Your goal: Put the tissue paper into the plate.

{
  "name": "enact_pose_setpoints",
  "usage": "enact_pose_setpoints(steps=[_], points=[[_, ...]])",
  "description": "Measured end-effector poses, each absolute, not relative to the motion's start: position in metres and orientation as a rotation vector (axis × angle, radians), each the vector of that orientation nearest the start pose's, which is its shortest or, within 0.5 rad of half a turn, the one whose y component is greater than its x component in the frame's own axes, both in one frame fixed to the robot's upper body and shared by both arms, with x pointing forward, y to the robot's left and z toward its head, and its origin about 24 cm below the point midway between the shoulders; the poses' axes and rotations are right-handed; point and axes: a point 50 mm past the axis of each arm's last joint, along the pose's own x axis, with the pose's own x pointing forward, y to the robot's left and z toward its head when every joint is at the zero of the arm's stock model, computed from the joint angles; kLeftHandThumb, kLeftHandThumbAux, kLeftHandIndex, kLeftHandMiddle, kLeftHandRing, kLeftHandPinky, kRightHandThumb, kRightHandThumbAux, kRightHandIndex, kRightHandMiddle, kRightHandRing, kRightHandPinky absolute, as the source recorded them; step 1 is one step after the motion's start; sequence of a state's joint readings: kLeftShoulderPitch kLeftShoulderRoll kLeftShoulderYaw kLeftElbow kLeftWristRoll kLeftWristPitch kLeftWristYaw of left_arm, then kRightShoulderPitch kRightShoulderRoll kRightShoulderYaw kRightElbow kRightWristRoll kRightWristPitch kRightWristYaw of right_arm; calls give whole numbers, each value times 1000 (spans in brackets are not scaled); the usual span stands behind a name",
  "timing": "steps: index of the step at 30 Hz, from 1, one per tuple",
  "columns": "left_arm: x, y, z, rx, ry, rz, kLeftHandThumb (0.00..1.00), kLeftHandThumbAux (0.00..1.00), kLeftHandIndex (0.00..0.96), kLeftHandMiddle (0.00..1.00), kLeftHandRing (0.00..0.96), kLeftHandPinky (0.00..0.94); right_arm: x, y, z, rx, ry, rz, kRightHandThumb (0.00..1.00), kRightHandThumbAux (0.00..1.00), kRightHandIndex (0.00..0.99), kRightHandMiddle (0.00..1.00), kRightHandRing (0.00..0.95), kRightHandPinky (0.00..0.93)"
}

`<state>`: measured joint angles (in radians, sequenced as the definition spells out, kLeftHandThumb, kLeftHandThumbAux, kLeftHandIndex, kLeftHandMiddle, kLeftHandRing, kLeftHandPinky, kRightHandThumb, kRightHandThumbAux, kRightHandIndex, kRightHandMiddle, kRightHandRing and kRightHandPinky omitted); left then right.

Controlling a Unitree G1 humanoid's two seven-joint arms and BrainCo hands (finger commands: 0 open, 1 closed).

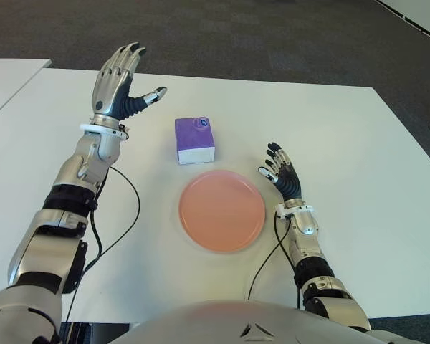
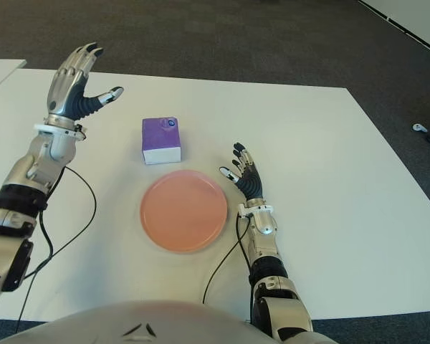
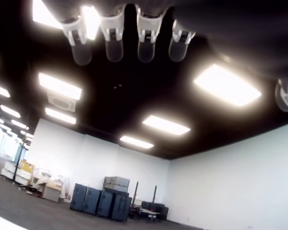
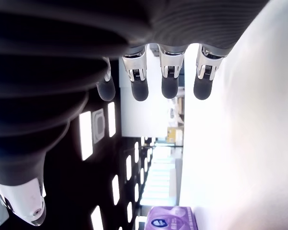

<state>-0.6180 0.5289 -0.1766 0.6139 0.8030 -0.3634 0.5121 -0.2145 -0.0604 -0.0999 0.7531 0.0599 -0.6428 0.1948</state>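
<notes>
on the white counter [image 1: 358, 143], in the left eye view, a purple tissue paper pack [image 1: 194, 140] lies just beyond the pink plate [image 1: 221, 210], apart from its rim. the left hand [image 1: 120, 80] is raised left of the pack, fingers spread, holding nothing. the right hand [image 1: 282, 174] shows just right of the plate, fingers open and empty.

in the left wrist view, straight fingertips [image 3: 114, 49] point toward ceiling lights.

in the right wrist view, extended fingertips [image 4: 169, 86] hold nothing; the pack [image 4: 168, 223] shows farther off.

My left hand [image 1: 118, 82] and right hand [image 1: 281, 172]: silver shells, dark ribbed joints, black fingertips. My forearms: silver with black bands. A black cable [image 1: 118, 229] trails from each wrist.
</notes>
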Motion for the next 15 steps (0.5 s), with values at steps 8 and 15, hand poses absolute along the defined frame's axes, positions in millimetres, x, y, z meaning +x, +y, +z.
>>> enact_pose_setpoints(steps=[8, 15], points=[[355, 193, 123, 1384, -606, 81, 272, 164, 0, 0, 0, 0, 271, -167, -10, -9, -102, 111, 0, 638, 0, 0, 0, 0], [353, 183, 106, 1457, -610, -23, 283, 153, 0, 0, 0, 0, 271, -168, -11, -8, -101, 108, 0, 619, 0, 0, 0, 0]])
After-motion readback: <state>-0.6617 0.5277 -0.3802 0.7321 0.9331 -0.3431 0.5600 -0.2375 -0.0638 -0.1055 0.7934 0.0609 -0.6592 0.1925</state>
